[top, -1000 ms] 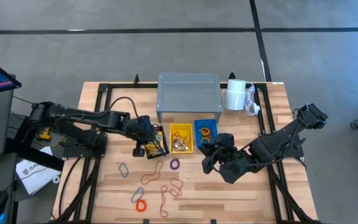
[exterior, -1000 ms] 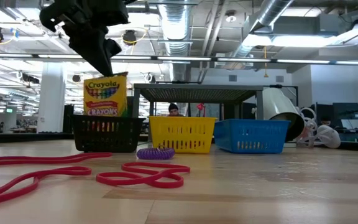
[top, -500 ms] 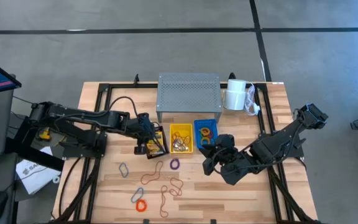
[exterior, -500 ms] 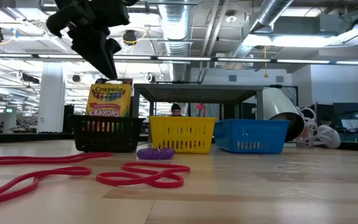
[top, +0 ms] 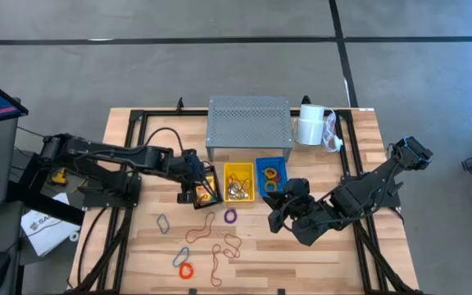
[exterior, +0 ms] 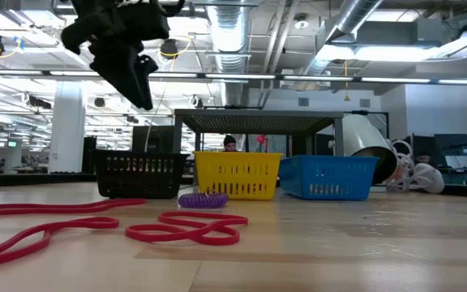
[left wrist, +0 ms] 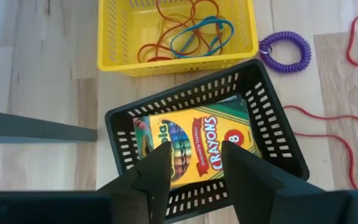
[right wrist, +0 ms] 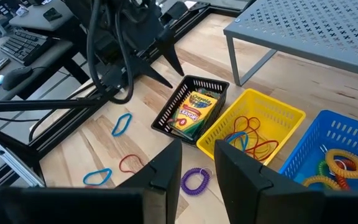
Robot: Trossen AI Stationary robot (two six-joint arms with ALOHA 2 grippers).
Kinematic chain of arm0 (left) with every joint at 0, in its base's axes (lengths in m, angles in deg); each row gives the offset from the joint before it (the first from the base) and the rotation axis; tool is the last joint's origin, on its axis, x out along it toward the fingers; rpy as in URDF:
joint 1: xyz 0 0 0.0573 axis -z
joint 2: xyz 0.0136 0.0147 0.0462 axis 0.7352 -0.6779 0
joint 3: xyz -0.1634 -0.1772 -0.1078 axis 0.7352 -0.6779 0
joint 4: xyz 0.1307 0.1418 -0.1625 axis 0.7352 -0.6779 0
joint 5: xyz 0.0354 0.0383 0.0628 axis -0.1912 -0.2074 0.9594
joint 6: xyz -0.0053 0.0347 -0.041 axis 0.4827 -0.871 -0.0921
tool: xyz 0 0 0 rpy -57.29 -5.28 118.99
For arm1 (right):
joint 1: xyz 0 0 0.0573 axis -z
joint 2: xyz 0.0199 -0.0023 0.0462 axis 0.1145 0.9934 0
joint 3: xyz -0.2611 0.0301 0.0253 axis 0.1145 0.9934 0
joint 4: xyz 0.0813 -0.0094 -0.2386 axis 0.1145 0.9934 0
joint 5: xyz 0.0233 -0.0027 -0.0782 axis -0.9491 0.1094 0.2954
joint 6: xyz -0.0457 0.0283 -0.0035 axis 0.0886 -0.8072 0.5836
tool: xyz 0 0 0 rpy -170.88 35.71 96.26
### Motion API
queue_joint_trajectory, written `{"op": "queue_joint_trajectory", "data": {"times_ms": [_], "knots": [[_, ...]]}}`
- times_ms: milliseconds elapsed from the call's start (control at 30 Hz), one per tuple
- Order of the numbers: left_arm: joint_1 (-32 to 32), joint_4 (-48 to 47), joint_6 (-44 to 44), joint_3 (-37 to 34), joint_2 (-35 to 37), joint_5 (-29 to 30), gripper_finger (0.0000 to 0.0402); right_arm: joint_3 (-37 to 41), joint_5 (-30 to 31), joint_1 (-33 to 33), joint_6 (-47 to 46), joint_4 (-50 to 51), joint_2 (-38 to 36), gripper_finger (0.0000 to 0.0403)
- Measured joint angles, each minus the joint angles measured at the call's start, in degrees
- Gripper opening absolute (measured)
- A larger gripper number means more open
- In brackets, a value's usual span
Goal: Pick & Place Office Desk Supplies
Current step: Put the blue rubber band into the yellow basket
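Note:
A yellow-and-green crayon box [left wrist: 204, 140] lies face up inside the black basket [left wrist: 277, 134], also seen in the right wrist view [right wrist: 192, 112]. My left gripper [left wrist: 194, 154] hangs open just above that basket [top: 206, 190], its fingers apart over the box and touching nothing. In the low view the left gripper [exterior: 140, 85] is well above the basket's rim [exterior: 140, 154], and the box is hidden behind the wall. My right gripper [top: 277, 215] hovers open near the blue basket [top: 271, 174], with nothing between its fingers [right wrist: 166, 165].
A yellow basket [top: 238, 182] holding rubber bands stands between the black and blue ones. A purple coil [top: 230, 216] and several loose bands [top: 211, 242] lie on the near half of the table. A grey perforated riser [top: 248, 123] and a white roll [top: 308, 127] stand at the back.
My left gripper has let go of the crayon box. The box stood upright in the black basket under its fingers, then sank and tipped over. It now lies flat inside, below the rim in the low view. The gripper itself has stayed above the basket.

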Motion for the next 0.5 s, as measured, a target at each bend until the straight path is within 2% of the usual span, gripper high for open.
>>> {"op": "queue_joint_trajectory", "data": {"times_ms": [267,500], "knots": [[0.0,0.4,0.0,0.0,-4.2,0.0,0.0153,0.0,0.0,-0.3,-1.0,0.0,0.0,0.0093],[0.0,0.2,1.5,0.0,-3.6,-2.9,0.0164,0.0,-0.2,-0.8,-1.4,0.0,0.0,0.0093]]}}
